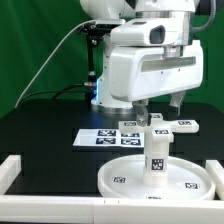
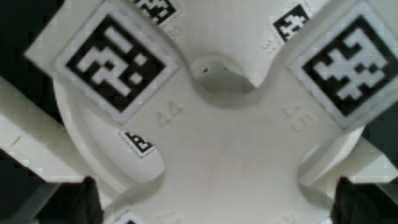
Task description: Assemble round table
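End effector hanging over the cross base, fingers spread either side of its centre; leg standing upright on disc, directly under the cross.

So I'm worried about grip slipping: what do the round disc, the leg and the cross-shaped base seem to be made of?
The round disc looks like white moulded plastic, smooth and matte, with an even raised rim. The leg, standing upright on it, shows the same plain white surface under its printed tag. The cross-shaped base looks alike, probably hard plastic, with faint sheen and rounded edges. All three likely give little friction.
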